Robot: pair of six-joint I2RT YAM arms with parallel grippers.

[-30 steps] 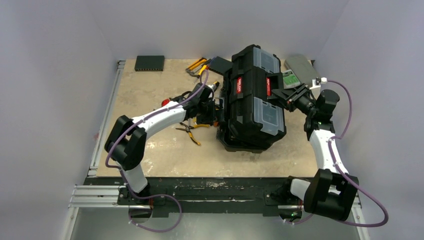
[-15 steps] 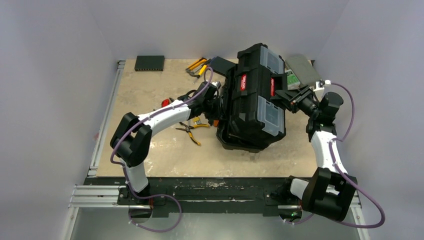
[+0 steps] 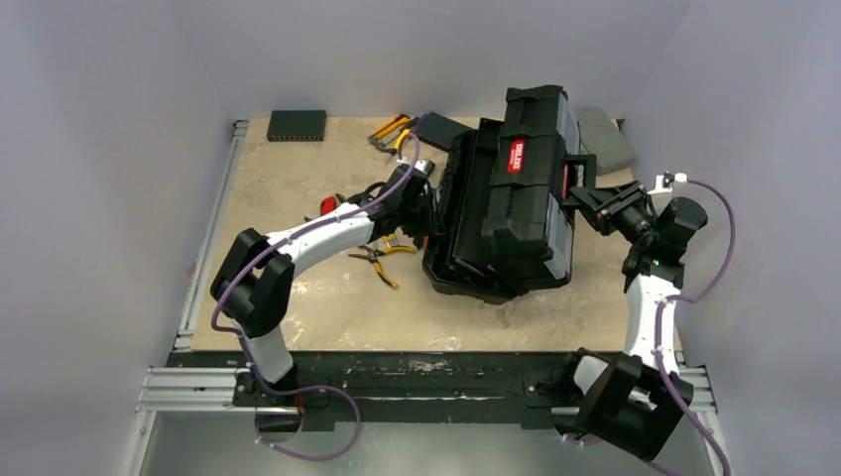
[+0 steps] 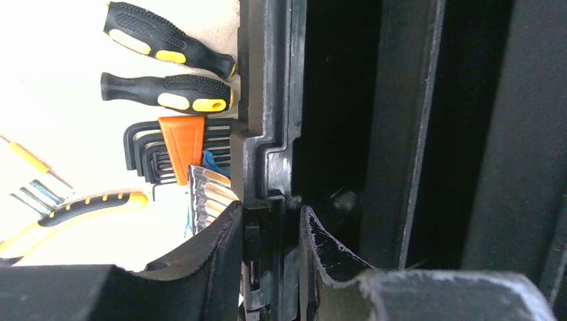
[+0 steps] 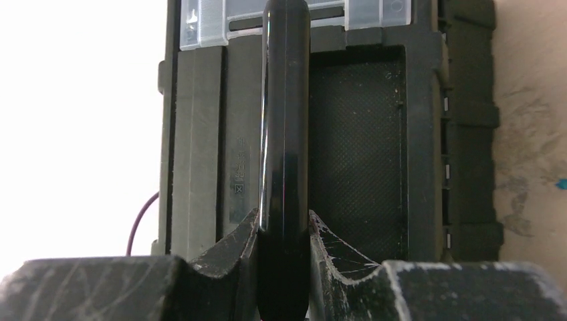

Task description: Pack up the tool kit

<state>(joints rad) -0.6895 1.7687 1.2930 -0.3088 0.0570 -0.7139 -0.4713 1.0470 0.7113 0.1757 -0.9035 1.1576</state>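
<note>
Two holds: both on toolbox (image 3: 496,238), right half of table (image 3: 298,198), near far edge.
Left gripper (image 4: 269,217): closed on base rim (image 4: 267,134).
Right gripper (image 5: 284,224): closed on lid handle (image 5: 284,100).
Lid (image 3: 536,169): tilted partly open.

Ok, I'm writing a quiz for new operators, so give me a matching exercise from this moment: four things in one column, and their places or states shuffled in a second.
Things:
1. right tool
2. left tool
3. flat black box
4. yellow-handled pliers

Places or states:
A. lying on the table, left of the toolbox
B. shut on the toolbox's base rim
C. at the table's far left corner
D. shut on the lid handle

Pairs: 1-D, 2-B, 3-C, 4-A.
</note>
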